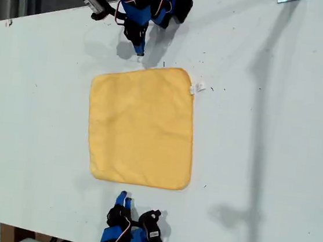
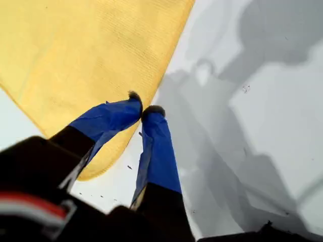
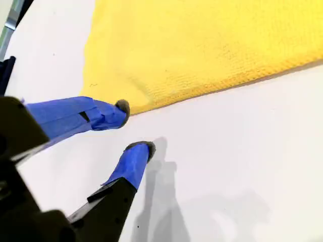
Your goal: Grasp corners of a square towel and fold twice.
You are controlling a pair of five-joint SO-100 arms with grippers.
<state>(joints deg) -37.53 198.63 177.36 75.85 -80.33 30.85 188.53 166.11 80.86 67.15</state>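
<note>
While towel [image 1: 142, 126] lies flat, unfolded on white table [image 1: 264, 138], my first gripper [image 2: 142, 108] hovers at its edge — tips nearly closed, holding nothing. My second gripper [image 3: 135, 127] — jaws parted, empty, just off towel's edge.

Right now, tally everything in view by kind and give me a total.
yellow towel: 1
white tag at a towel corner: 1
Pincers: 2, my first pincer and my second pincer
white table: 1
Total: 5
</note>
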